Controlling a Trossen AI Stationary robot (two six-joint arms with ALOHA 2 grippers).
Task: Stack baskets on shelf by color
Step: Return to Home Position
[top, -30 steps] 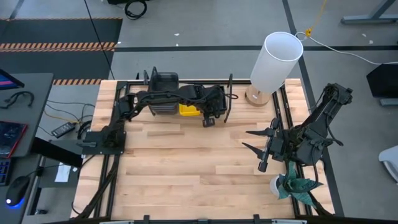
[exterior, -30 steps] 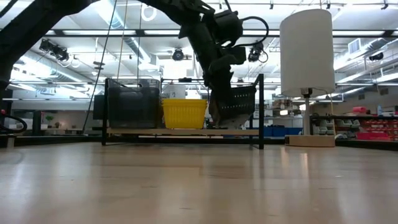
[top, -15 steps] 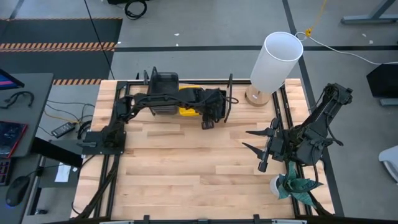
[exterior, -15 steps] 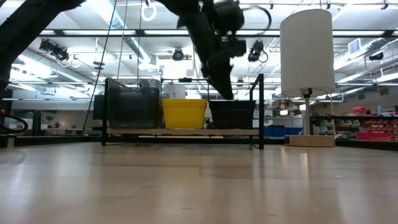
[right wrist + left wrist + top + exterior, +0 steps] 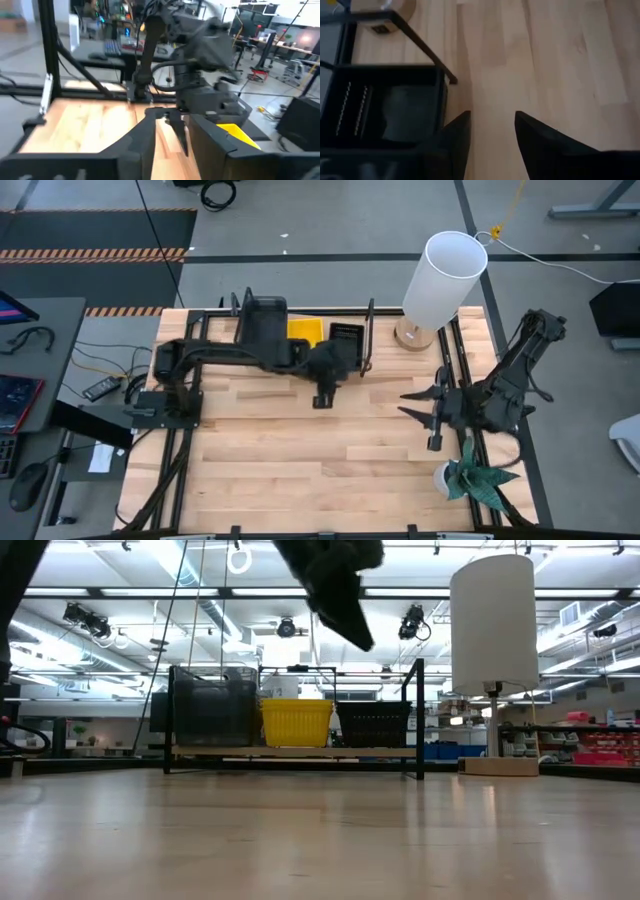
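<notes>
**Shelf** (image 5: 290, 752): upper centre of the high view, long axis running left to right along the far edge of the tabletop (image 5: 300, 450). On its plank, side by side with mouths up, from the left of the low view: smoky grey baskets (image 5: 210, 705), tallest; bright yellow baskets (image 5: 296, 722); black baskets (image 5: 373, 722) with slotted sides. My left pincer (image 5: 322, 396) hangs just below the black ones in the high view, fingers apart, empty. My right pincer (image 5: 411, 403) waits at centre right, fingers spread, holding nothing.
</notes>
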